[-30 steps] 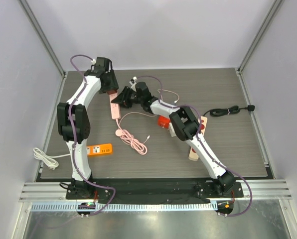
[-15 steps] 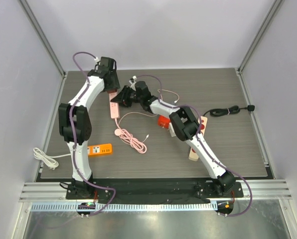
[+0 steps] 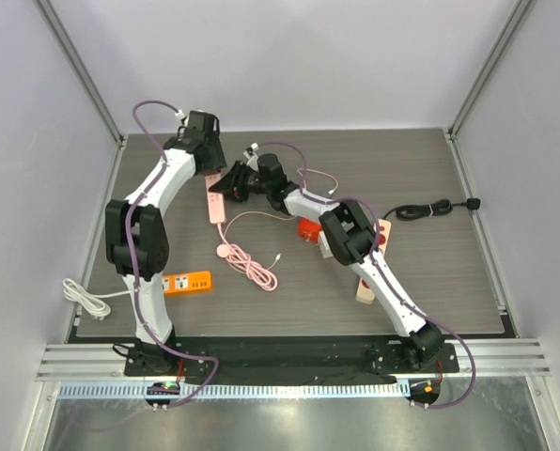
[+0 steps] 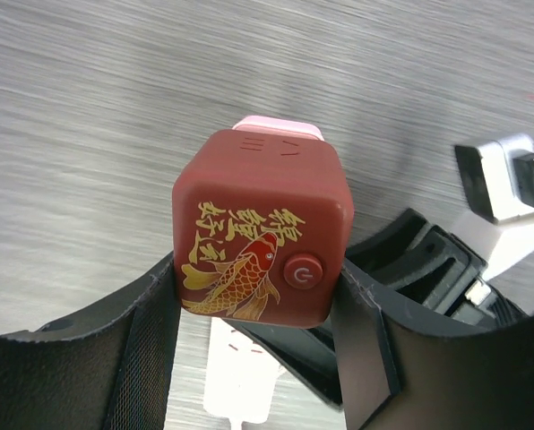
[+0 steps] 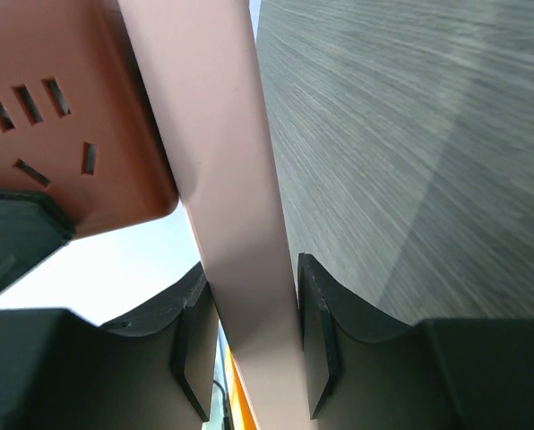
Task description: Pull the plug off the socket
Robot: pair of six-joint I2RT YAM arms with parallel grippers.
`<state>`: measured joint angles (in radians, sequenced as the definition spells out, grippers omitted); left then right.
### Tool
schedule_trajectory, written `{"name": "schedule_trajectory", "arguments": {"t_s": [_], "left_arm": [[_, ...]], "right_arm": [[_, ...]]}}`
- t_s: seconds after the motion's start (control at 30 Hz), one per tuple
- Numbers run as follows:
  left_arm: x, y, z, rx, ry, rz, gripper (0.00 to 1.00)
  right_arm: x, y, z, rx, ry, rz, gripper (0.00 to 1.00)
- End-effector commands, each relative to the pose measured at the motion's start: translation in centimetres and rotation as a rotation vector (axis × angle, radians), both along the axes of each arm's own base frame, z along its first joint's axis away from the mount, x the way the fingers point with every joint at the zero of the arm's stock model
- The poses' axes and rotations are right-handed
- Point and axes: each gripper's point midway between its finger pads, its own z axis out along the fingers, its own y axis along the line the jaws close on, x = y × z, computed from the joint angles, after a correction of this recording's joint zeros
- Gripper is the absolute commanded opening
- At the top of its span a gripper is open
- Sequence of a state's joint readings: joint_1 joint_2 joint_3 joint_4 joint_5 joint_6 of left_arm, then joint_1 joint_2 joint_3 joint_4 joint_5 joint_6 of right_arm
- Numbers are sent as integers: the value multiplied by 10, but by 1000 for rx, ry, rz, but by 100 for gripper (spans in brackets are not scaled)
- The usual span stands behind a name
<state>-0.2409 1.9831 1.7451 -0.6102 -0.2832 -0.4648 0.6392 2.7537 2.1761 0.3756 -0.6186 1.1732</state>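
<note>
- Clamped in the left gripper [image 4: 256, 282]: the plug [image 4: 260, 224], a dark red cube with gold lettering, a koi and a round power button on its near face.
- Closed only as far as the cube allows, with one black finger [image 4: 146, 322] pressed against each of its sides.
- Pinched in the right gripper [image 5: 249, 345]: the pale pink socket strip [image 5: 218, 170], taken across its thickness, with one finger on its socket face and the other on its back.
- Seen from above, lies at the far left-centre of the table [image 3: 430, 282], with both grippers meeting over the far end of the strip and the plug hidden beneath the left one.
- From the right wrist, shows the plug's slotted face just beside the strip's flat side; cannot tell whether the pins are seated or free.
- From the left wrist, shows pink strip past the top edge of the cube and a paler length below it.
- Elsewhere on the table:
  - an orange power strip [image 3: 188, 282] beside the left arm
  - a coiled white cable [image 3: 85, 296] at the left edge
  - a pink cable [image 3: 247, 261] looped near the socket strip's near end
  - a red object [image 3: 306, 228] and a wooden block [image 3: 365, 287] partly under the right arm
  - a black cable [image 3: 430, 209] well apart on the right
</note>
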Motion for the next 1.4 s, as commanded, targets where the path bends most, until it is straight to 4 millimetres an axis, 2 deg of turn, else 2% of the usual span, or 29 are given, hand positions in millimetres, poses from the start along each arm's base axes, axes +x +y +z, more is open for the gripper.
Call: {"name": "schedule_trajectory", "arguments": {"t_s": [0.0, 0.03, 0.07, 0.17, 0.23, 0.43, 0.63, 0.8, 0.87, 1.0, 1.03, 1.07, 1.1, 1.17, 1.23, 1.27, 1.37], "left_arm": [[-22, -54, 60, -374, -16, -154, 0], [-23, -53, 53, -426, -6, -144, 0], [-18, -52, 58, -443, -38, -145, 0], [-17, -28, 51, -366, -26, -84, 0], [-16, -16, 55, -335, -41, -50, 0], [-15, -8, 67, -364, -83, -35, 0], [-14, 11, 70, -337, -100, 8, 0], [-13, 1, 69, -408, -96, -19, 0], [-14, 2, 68, -408, -91, -13, 0], [-14, 12, 70, -331, -100, 23, 0], [-15, 8, 72, -320, -99, 12, 0], [-17, 12, 71, -275, -94, 23, 0], [-17, 12, 74, -246, -98, 24, 0], [-23, 14, 74, -129, -86, 35, 0], [-25, 8, 80, -57, -92, 24, 0], [-27, 11, 80, -19, -90, 37, 0], [-27, 3, 82, -35, -95, 2, 0]], "right_arm": [[52, -59, -89, -147, 260, -296, 1], [51, -59, -88, -134, 271, -286, 1], [52, -59, -89, -119, 270, -284, 1], [53, -58, -85, -71, 287, -268, 1], [54, -58, -84, -40, 298, -266, 1], [53, -54, -64, 38, 249, -219, 1], [53, -54, -60, 53, 228, -212, 1], [54, -53, -57, 67, 214, -206, 1], [54, -56, -67, 16, 215, -218, 1], [58, -57, -70, -65, 185, -236, 1], [58, -57, -72, -87, 181, -239, 1], [56, -59, -80, -134, 182, -237, 1], [59, -59, -77, -150, 171, -252, 1], [57, -62, -83, -196, 177, -259, 1], [58, -63, -83, -218, 162, -266, 1], [58, -64, -84, -228, 165, -267, 1], [58, -66, -87, -241, 169, -270, 1]]}}
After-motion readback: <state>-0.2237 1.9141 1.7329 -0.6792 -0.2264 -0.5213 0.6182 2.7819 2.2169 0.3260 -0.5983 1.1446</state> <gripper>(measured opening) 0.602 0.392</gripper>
